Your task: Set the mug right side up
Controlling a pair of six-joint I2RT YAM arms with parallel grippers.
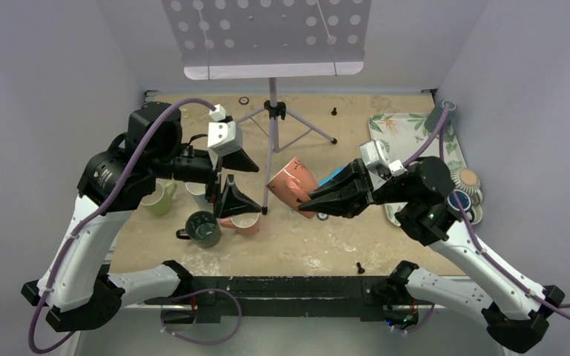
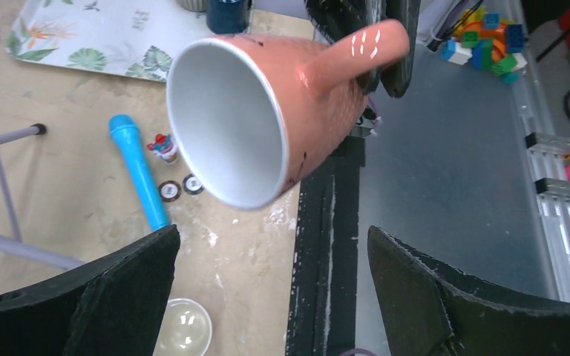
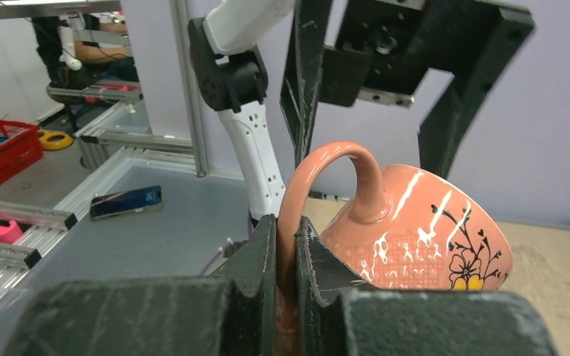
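Above mid-table, right gripper (image 1: pixel 313 202) clamps salmon mug (image 1: pixel 291 185) by handle only; left gripper (image 1: pixel 258 189) faces it, fingers wide apart. Risk: mug could swivel or slip in that thin pinch.

Salmon-pink mug (image 3: pixel 415 230), white inside, with black branch drawings and a yellow flower. Pale tray (image 1: pixel 404 127) printed with green leaves and orange blooms. On the mottled beige table (image 1: pixel 319 245), a light green cup (image 1: pixel 159 199) and a dark green cup (image 1: pixel 202 228).

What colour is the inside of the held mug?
White inside the mug, salmon pink outside; the left wrist view shows it best.
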